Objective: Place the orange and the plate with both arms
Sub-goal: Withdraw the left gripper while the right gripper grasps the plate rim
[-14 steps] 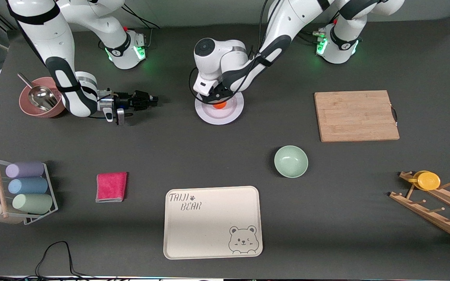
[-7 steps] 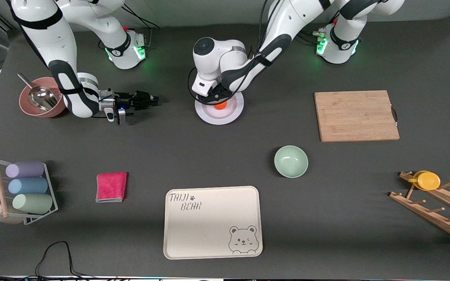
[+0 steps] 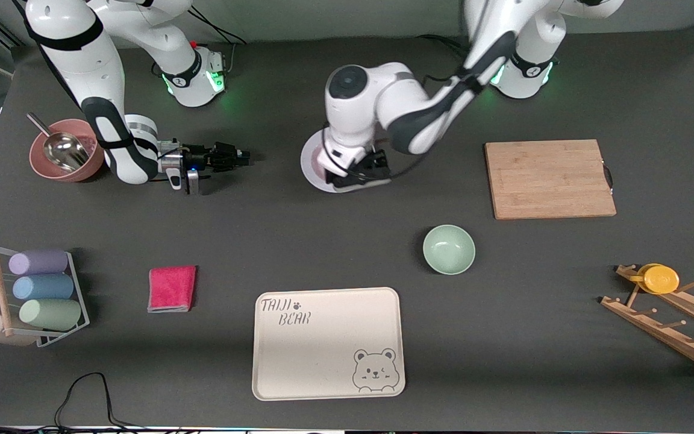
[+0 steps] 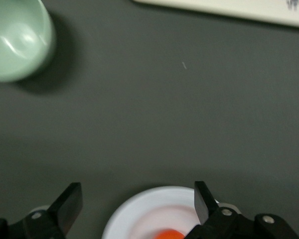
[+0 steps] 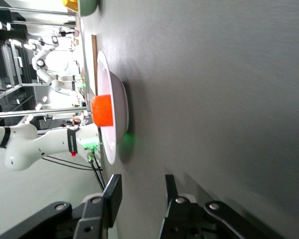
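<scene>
The pale plate lies on the table in front of the robots' bases, mostly hidden under the left arm. The orange is hidden in the front view. In the left wrist view the orange sits in the plate. My left gripper hangs over the plate's nearer edge, open and empty. My right gripper is low over the table beside the plate, toward the right arm's end, open and empty. Its view shows the plate with the orange in it.
A pink bowl with a metal scoop stands by the right arm. A cutting board, a mint-green bowl, a cream bear tray, a pink cloth, a cup rack and a wooden rack with a yellow cup lie nearer the camera.
My left gripper has come up off the orange and shifted toward the plate's nearer edge, leaving the orange in the plate. My right gripper has edged slightly toward the plate.
</scene>
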{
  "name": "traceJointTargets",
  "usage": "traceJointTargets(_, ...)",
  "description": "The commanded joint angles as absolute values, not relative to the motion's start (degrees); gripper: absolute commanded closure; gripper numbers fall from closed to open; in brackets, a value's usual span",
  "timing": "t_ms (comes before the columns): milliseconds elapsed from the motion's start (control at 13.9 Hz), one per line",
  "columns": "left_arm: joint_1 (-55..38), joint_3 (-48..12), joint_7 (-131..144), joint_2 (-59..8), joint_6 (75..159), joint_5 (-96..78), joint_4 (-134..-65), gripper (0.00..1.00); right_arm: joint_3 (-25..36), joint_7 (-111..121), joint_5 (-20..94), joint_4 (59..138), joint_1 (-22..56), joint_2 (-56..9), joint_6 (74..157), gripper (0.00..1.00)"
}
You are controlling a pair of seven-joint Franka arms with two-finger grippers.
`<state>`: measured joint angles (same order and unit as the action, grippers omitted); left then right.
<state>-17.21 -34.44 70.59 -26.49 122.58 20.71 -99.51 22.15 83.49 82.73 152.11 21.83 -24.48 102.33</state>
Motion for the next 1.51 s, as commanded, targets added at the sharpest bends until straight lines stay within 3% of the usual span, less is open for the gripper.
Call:
traceJointTargets(0,-8.73,-35.16,55.25,-18.14,117.96,14.43,-100.99,0.0,18.73,86.66,89.54,151.61,23.54,-26.63,101.86,0.58)
traceJointTargets(287,3.14,-34.72,40.89,-9.25,113.12,9.67,-101.07,0.0,15.4,86.75,97.8,151.17,26.72,-27.42,102.48,0.58)
traceJointTargets(645,18.34,-34.45,22.61,-3.97,105.48,3.89,-100.11,0.0,9.24,86.75,107.83,149.68,29.36,-27.86,105.54,0.58)
traceJointTargets(861,25.38,-34.19,13.12,-2.56,103.02,1.24,-99.76,0.0,5.28,86.75,112.58,148.71,29.44,-27.86,107.57,0.58)
traceJointTargets(1147,27.95,-32.97,10.13,-2.37,100.11,-0.17,-97.47,0.0,3.61,86.66,114.69,148.01,29.44,-27.86,108.81,0.58)
traceJointTargets(1219,27.34,-31.22,8.11,-2.2,100.37,-0.96,-97.56,0.0,3.08,86.75,114.78,148.01,29.44,-27.86,108.81,0.63)
traceJointTargets(1291,22.29,-24.59,6.78,-0.98,100.11,-2.88,-97.82,0.0,2.99,86.75,114.79,148.01,29.36,-27.86,108.81,0.82)
traceJointTargets(1434,4.57,-4.67,4.93,-0.27,99.23,-3.25,-97.91,0.0,2.99,86.66,115.48,148.01,29.36,-27.86,108.72,0.98)
